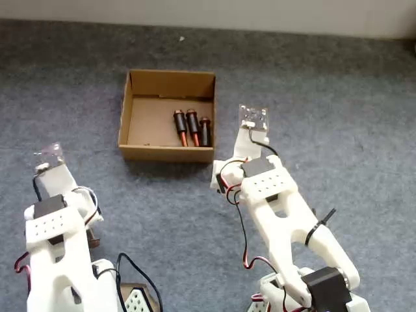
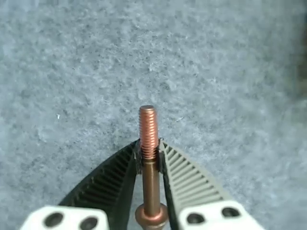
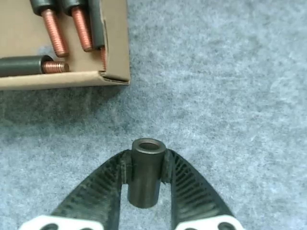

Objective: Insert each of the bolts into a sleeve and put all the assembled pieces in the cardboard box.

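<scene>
Near the cardboard box [image 1: 166, 153], right hand [image 3: 146, 160] closed tight around a dark sleeve [image 3: 145, 177] | farther from the box, left hand [image 2: 149, 143] pinching a copper bolt [image 2: 148, 125] | inside the box, finished pieces [image 1: 192, 127] lie together

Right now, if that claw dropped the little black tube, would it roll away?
Probably briefly: the sleeve is a smooth round cylinder, so on its side it may roll. The fuzzy grey mat should slow it. It looks rigid, undeformed in the right gripper.

No text, label, number or sign can be read on anything here.
</scene>
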